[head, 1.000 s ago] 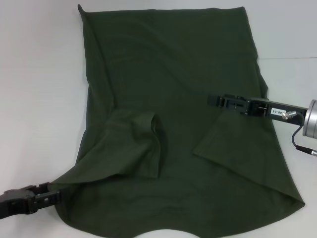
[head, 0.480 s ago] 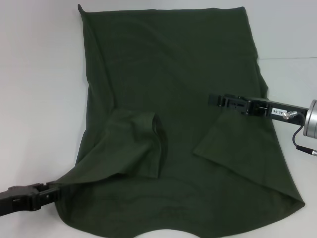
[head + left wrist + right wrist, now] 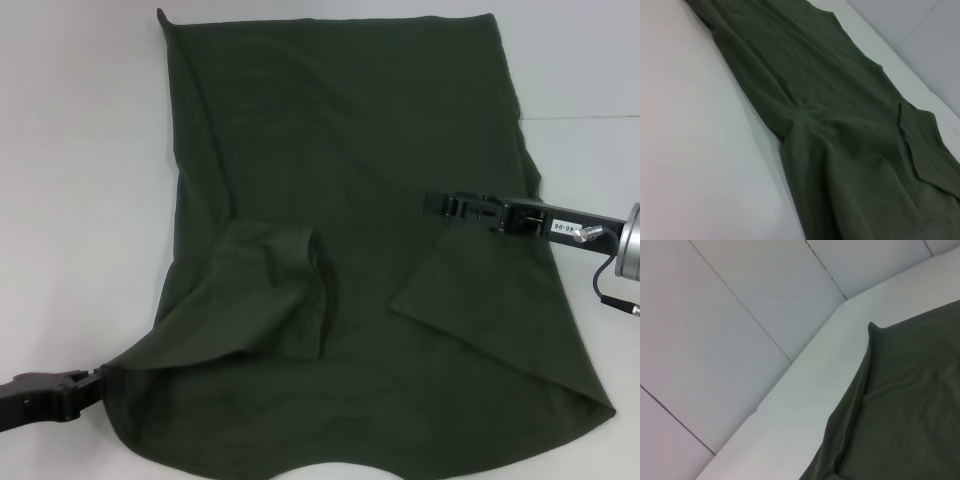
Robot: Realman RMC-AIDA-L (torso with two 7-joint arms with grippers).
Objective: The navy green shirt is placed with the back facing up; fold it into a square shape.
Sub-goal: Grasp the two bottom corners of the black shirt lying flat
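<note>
Your left end effector (image 3: pixel 95 383), at the shirt (image 3: pixel 350 130)'s near-left edge, is closing on the cloth, while your right end effector (image 3: pixel 432 203) hovers mid-shirt, grip unclear.

The navy green shirt (image 3: pixel 350 200) lay on the white worktop (image 3: pixel 80 200); left gripper (image 3: pixel 95 384) pinched its corner, right gripper (image 3: pixel 432 203) hovered over it

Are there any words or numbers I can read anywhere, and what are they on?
Small white sticker on the right arm's black gripper: dark upside-down digits, not all clear enough to read surely.
Dark olive-green cotton shirt: no lettering shows on the side facing up.
White table: no text.
</note>
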